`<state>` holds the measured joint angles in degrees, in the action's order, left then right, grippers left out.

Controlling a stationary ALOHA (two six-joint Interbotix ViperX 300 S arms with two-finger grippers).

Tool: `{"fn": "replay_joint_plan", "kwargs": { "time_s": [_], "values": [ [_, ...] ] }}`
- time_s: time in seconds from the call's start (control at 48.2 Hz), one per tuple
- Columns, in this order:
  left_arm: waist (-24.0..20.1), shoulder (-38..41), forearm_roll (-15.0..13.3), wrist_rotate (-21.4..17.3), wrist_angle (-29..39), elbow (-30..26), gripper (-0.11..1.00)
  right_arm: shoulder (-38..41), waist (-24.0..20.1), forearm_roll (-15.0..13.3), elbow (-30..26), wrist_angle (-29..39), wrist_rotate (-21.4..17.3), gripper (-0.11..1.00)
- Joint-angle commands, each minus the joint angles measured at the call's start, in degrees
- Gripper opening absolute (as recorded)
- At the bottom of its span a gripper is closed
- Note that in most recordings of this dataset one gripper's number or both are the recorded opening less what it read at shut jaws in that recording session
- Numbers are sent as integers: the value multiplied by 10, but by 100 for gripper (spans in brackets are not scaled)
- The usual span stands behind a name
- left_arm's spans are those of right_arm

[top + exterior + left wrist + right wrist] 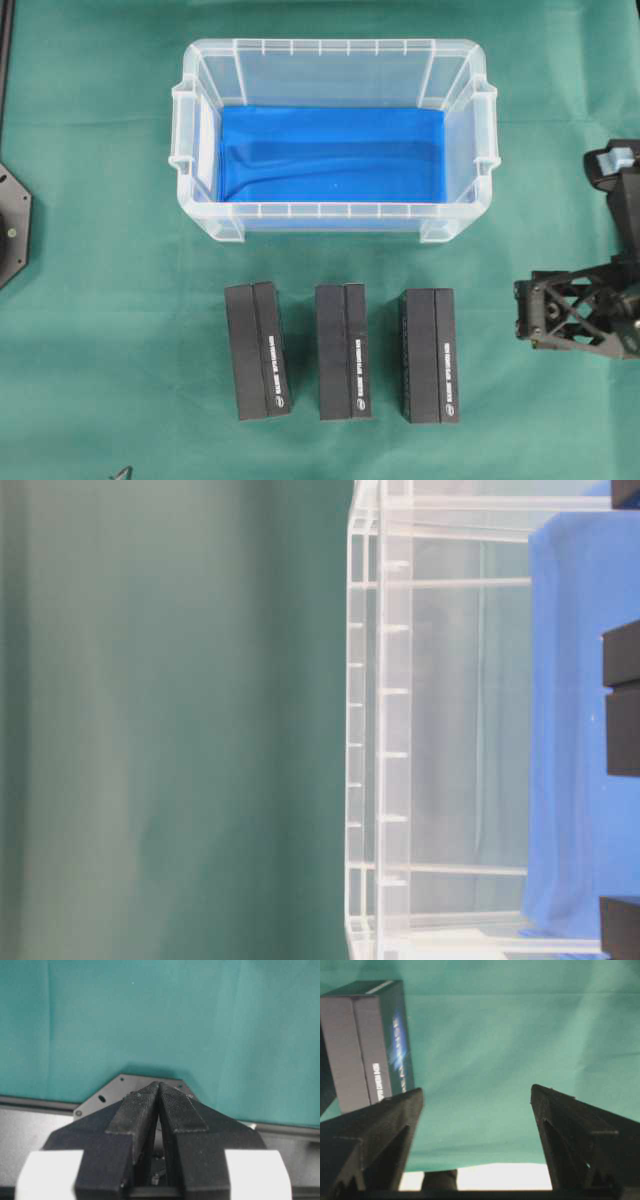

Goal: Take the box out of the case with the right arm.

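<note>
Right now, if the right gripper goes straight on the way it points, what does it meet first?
Probably only the green cloth: the right gripper is open, nothing between its fingers. The nearest black box sits off to the side. Depth unclear.

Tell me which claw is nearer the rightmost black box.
Right. The right claw, open, sits just right of the rightmost black box. The left claw, shut, is parked over its base at the table's far left edge, outside the overhead view.
</note>
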<state>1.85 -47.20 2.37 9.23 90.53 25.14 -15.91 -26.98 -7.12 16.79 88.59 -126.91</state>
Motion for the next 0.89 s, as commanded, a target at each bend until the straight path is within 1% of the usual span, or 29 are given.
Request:
{"fn": "replay_joint_plan", "kwargs": {
  "time_s": [0.0, 0.187, 0.29, 0.436, 0.581, 0.685, 0.788, 0.871],
  "values": [
    [-2, 4, 2, 0, -3, -6, 0, -14, -2, -4, -3, -1, 0, 84],
    [-2, 4, 2, 0, -3, -6, 0, -15, 11, -11, -1, -1, 7, 82],
    [-2, 4, 2, 0, -3, -6, 0, -21, 30, -12, 4, -1, 30, 82],
    [-2, 4, 2, -1, -3, -6, 0, -35, 79, -14, 19, -1, 90, 82],
    [-2, 4, 2, 0, -2, -5, 0, -59, 149, -14, 44, -3, 170, 83],
    [-2, 4, 2, 0, -3, -5, 0, -75, 197, -14, 60, -3, 220, 83],
    [-2, 4, 2, 0, -3, -5, 0, -92, 244, -15, 76, -4, 265, 83],
    [-1, 4, 2, 0, -3, -5, 0, -105, 273, -15, 87, -5, 293, 83]
  ]
}}
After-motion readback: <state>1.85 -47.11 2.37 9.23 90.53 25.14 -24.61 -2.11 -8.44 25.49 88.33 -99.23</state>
